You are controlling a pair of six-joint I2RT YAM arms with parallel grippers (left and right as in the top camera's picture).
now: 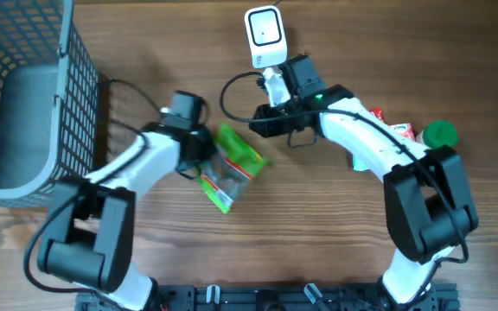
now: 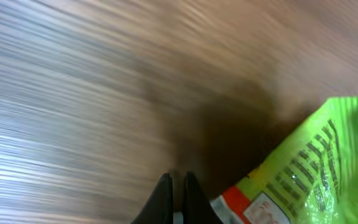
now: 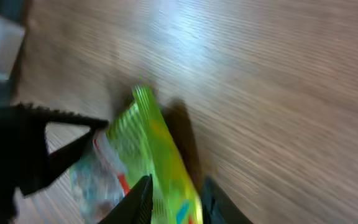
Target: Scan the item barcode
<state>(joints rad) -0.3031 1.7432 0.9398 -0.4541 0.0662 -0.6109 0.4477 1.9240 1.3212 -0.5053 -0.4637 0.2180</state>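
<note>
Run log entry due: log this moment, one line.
left hand: shut, at green snack packet | right hand: at packet, grip unclear | barcode scanner: beyond right hand

White shells and black joints clad the left arm (image 1: 137, 164) and right arm (image 1: 361, 138); black cables (image 1: 228, 91) trail; the left end effector (image 2: 176, 180) has thin black fingers.

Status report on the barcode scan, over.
Left gripper shut beside green snack packet. Right gripper straddles packet, grip unclear. White barcode scanner just beyond; nothing blocking.
</note>
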